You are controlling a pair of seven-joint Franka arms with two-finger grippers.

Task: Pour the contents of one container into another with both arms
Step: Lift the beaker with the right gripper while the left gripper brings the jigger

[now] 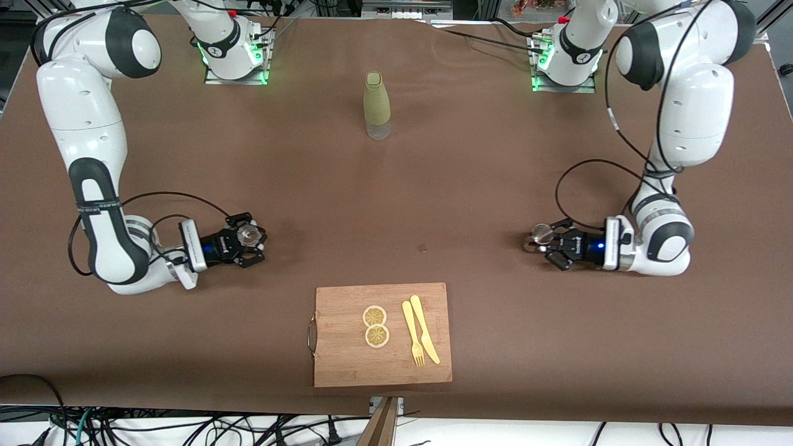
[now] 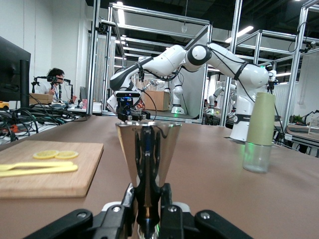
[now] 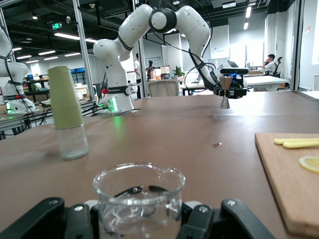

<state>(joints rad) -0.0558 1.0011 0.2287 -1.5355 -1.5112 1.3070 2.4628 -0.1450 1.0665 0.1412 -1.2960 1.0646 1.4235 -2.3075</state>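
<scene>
My right gripper (image 1: pixel 246 240) is low over the table toward the right arm's end, shut on a small clear glass beaker (image 1: pixel 248 233). In the right wrist view the beaker (image 3: pixel 139 196) sits upright between the right gripper's (image 3: pixel 139 211) fingers, and I cannot tell whether it holds any liquid. My left gripper (image 1: pixel 546 243) is low toward the left arm's end, shut on a steel jigger (image 1: pixel 541 234). The left wrist view has the jigger (image 2: pixel 148 147) upright, clamped at its narrow waist by the left gripper (image 2: pixel 148 199).
A bottle with a pale green sleeve (image 1: pixel 377 105) stands mid-table, nearer the bases. A wooden cutting board (image 1: pixel 347 362) near the front edge carries two lemon slices (image 1: pixel 375 326) and a yellow knife and fork (image 1: pixel 421 338). A small spot (image 1: pixel 423 248) marks the brown table.
</scene>
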